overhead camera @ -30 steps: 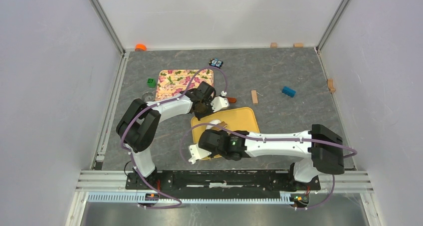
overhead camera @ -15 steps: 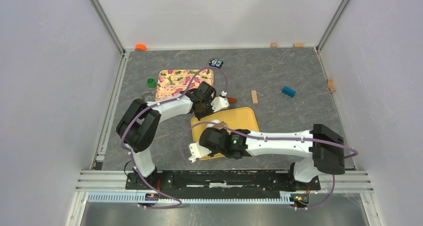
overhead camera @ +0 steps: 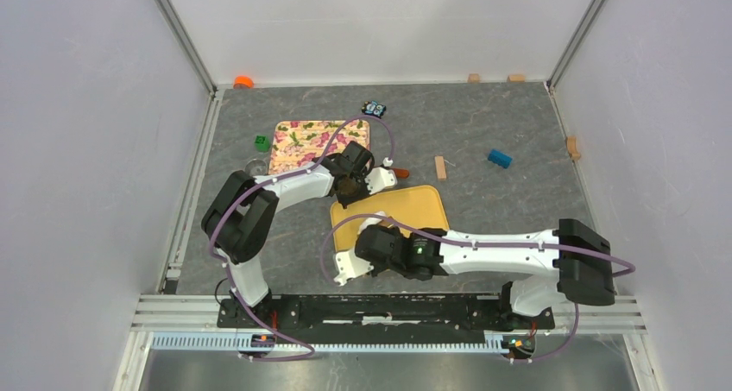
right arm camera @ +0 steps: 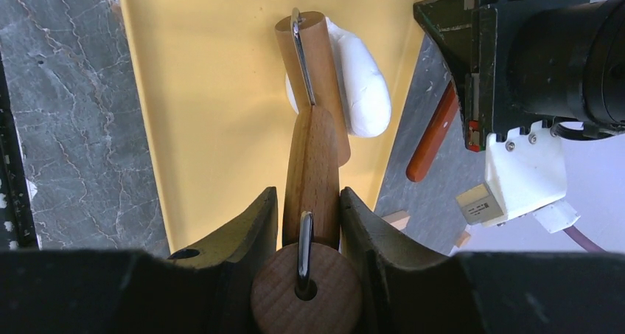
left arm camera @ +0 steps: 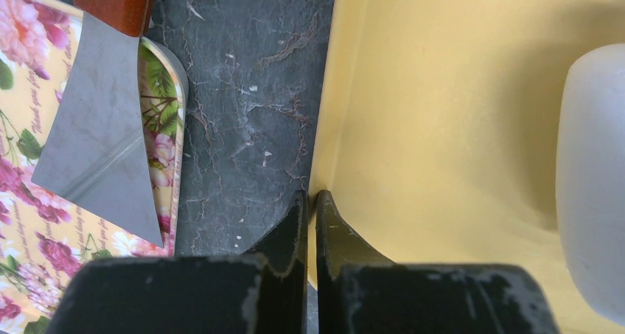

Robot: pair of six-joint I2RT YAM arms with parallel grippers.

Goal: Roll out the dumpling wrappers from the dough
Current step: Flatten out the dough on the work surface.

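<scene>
Since a second ago the right arm has moved only slightly, its elbow block now a little further right, and the rolling pin has barely moved with it; the left arm has stayed where it was.

The dough (right arm camera: 361,83) is a smooth white lump on the yellow board (right arm camera: 206,91), close to that board's far-left edge. The barrel of the rolling pin (right arm camera: 313,68) lies across its near side, touching it. Only the right wrist view shows this; from above, the lump is partly hidden under the arm and cable.

That same view shows the right claw (right arm camera: 309,201) clamped on the pin's wooden handle, one finger on each side.

The left wrist view shows the left claw (left arm camera: 309,205) pressed together, its tips at the yellow board's left edge where it meets the grey bench (left arm camera: 243,113). Just left of it a scraper (left arm camera: 96,127) lies with its steel blade on the floral board (left arm camera: 22,76).

From above, the left arm (overhead camera: 285,184) rises from its near-left base, bends at the elbow and runs right to the far-left corner of the yellow board, wrist turned down. The right arm (overhead camera: 492,249) stretches low and leftward from its near-right base along the board's near side.
</scene>
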